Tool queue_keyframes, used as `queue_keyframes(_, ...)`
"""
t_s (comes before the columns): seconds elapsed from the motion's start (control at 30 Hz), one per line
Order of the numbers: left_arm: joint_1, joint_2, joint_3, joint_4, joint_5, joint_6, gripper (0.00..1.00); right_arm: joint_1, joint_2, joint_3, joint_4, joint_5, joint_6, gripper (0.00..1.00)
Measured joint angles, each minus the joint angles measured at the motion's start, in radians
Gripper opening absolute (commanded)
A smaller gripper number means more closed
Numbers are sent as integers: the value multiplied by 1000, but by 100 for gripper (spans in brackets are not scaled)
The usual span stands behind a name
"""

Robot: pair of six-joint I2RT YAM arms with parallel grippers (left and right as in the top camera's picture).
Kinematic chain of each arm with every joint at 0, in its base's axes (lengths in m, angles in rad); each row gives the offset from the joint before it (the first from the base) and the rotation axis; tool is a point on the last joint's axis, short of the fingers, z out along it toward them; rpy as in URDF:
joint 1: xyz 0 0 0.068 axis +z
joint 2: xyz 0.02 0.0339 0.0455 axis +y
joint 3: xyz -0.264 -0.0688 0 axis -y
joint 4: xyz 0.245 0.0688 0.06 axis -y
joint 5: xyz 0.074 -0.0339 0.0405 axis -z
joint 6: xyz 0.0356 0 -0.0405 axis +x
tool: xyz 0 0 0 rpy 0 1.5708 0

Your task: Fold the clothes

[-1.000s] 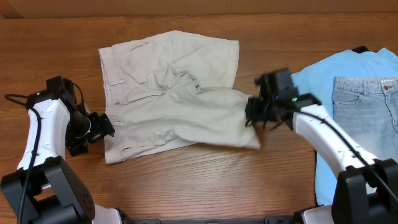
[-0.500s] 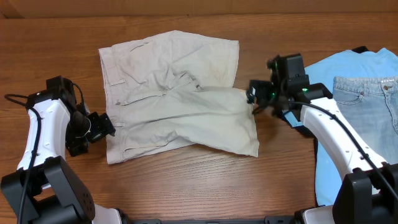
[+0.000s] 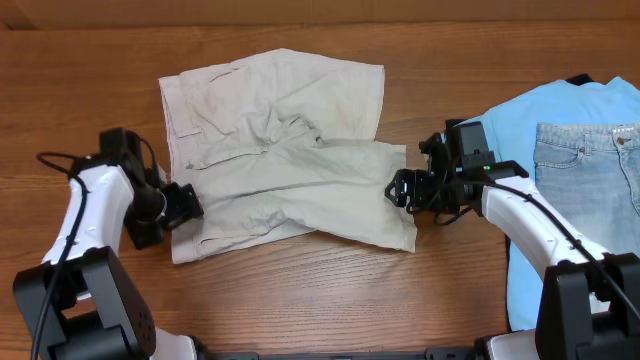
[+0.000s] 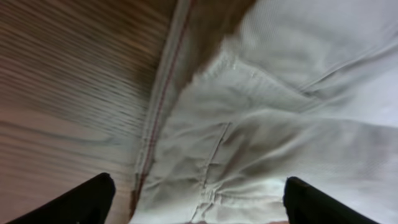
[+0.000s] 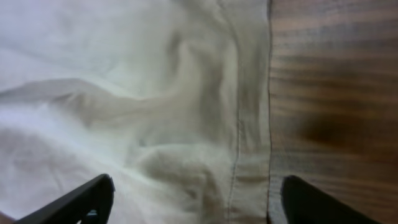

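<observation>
Both pincers spread at the edges of the shorts, poised for a fold.
The shorts (image 3: 280,150) lie rumpled at centre frame; the left gripper (image 3: 188,205) hovers at the waistband, the right gripper (image 3: 398,190) at the leg hem (neither pinches cloth); each should take a flat edge; since a second ago, the left has crept inward and the right has opened.

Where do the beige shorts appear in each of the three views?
Overhead: the shorts lie spread out left of centre.
Left wrist: the shorts fill the centre and right, and their stitched edge runs down left of the middle.
Right wrist: the shorts fill the left and centre, and their hem ends toward the right.
Shared landmark: the wooden table, bare on the left in the left wrist view and on the right in the right wrist view.
</observation>
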Motion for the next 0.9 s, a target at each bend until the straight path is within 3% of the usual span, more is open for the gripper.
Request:
queue_keyframes(0.07,-2,0,-34,32,6,1,69,0,10,-12,9,-5,-1,27)
queue_keyframes(0.13,-2,0,-55,61,12,9,35,-2,23,-16,11,-19,-2,4)
queue_keyframes(0.17,-2,0,-56,68,12,9,20,-2,26,-17,11,-24,-3,4)
queue_keyframes(0.23,-2,0,-56,67,13,17,4,-2,28,-17,12,-35,-4,4)
queue_keyframes(0.53,66,0,86,-129,13,24,4,-36,-7,15,-108,-51,-4,4)
queue_keyframes(0.57,80,0,119,-148,13,25,4,-37,-21,25,-117,-51,-5,15)
queue_keyframes(0.6,94,0,155,-170,14,27,4,-37,-37,34,-119,-51,0,34)
queue_keyframes(0.67,109,0,206,-187,15,38,4,-37,-65,49,-116,-55,-8,79)
queue_keyframes(0.77,114,0,232,-187,18,46,4,-37,-77,58,-90,-56,-18,97)
queue_keyframes(0.9,110,0,232,-186,20,49,4,-34,-45,55,-26,-55,-29,96)
